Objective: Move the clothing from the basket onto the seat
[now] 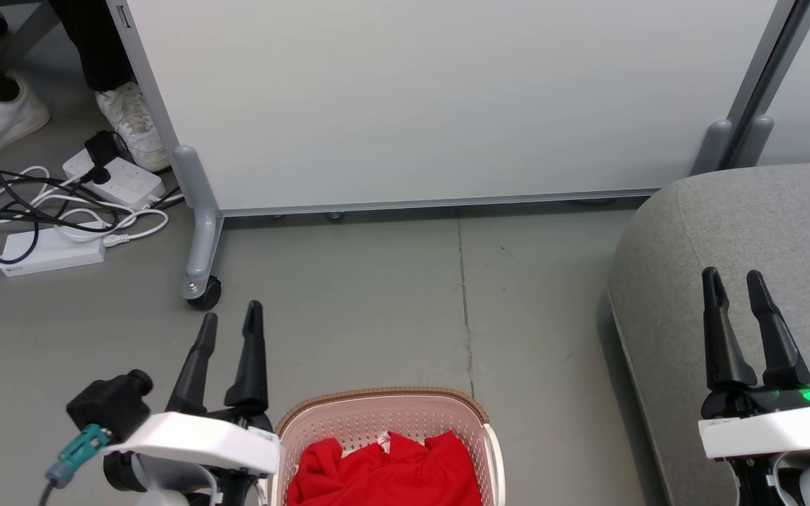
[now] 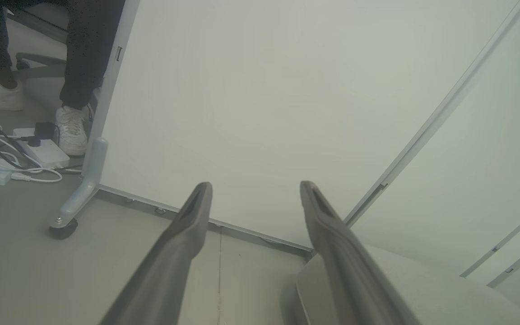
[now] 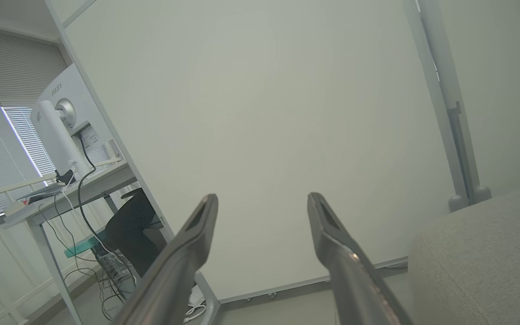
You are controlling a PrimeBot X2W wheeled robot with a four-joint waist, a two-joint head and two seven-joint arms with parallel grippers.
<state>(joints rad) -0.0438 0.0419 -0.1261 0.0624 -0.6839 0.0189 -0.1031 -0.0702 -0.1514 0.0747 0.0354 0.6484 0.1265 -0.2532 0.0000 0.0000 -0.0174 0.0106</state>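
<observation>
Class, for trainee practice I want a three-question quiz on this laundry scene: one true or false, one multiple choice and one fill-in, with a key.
1. True or false: the red clothing already lies on the grey seat.
2. On which side of the basket does the seat stand? A) the robot's left B) the robot's right C) underneath it
3. Fill in: the left end effector and the right end effector both stand ____, holding nothing.
Key: 1 false, it is in the basket; 2 B; 3 open.
</observation>
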